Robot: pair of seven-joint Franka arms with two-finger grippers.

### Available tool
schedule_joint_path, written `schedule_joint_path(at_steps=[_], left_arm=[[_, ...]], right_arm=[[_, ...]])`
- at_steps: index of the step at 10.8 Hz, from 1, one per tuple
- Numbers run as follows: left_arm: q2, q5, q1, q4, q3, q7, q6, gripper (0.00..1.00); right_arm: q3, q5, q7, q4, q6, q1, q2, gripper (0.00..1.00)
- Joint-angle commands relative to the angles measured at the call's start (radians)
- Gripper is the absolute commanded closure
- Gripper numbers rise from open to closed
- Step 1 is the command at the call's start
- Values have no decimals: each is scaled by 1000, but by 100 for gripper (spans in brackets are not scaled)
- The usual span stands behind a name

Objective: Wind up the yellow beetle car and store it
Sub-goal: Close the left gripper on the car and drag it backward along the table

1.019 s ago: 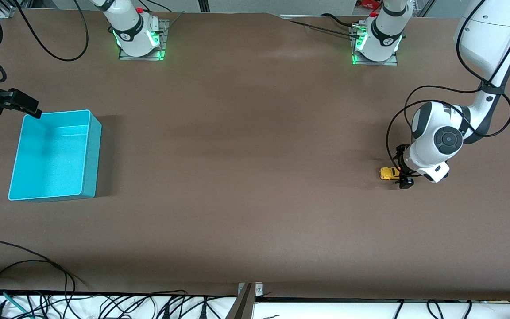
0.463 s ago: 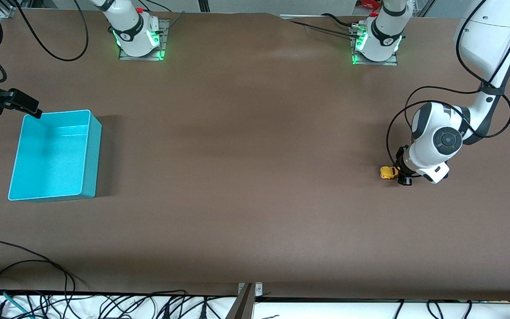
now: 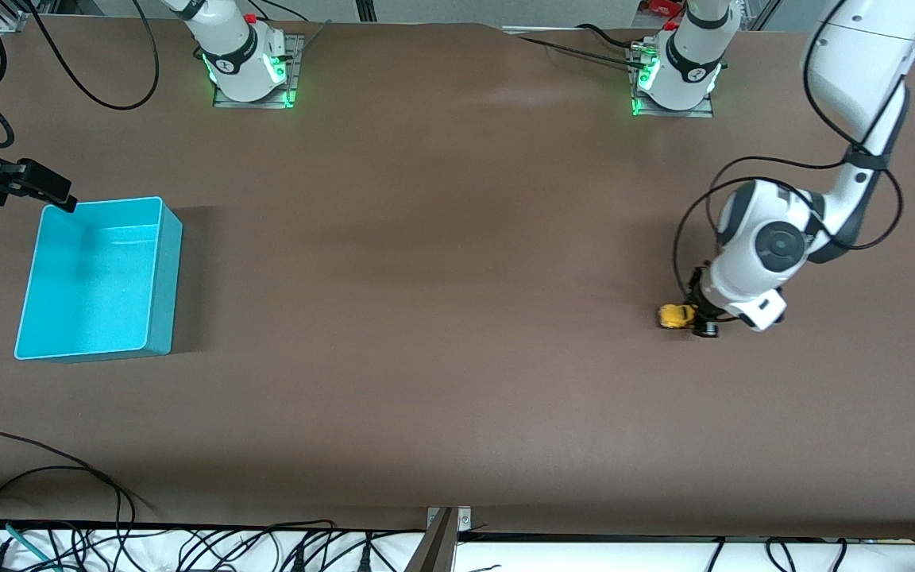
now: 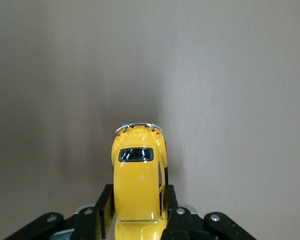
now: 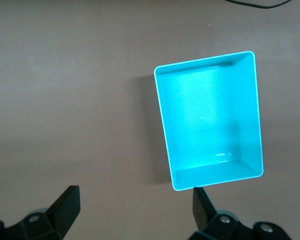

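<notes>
Brown surface (image 3: 457, 318) with turquoise bin (image 3: 96, 278) at right arm's end, right hand (image 5: 135, 210) waiting spread wide and empty over surface beside bin, left hand (image 4: 138, 212) clamped on car (image 4: 138, 180) at left arm's end.

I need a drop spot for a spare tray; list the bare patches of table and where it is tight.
Bare: the wide stretch of table between the bin and the car, and the strip nearer the camera. Tight: around the car, gripped by the left tool, and at the bin's corner under the open right tool.
</notes>
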Motion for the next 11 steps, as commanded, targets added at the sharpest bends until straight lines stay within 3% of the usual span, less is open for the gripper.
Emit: schedule_joint_path(at_steps=[1,11], left_arm=[[9,35,-56,1,-7,-83,-19,100],[98,86,-47,52,22,-127,-15,100]], right_arm=[[2,8,-5,18,-17,0,2,0],[0,8,-5,18,-17,0,2,0]])
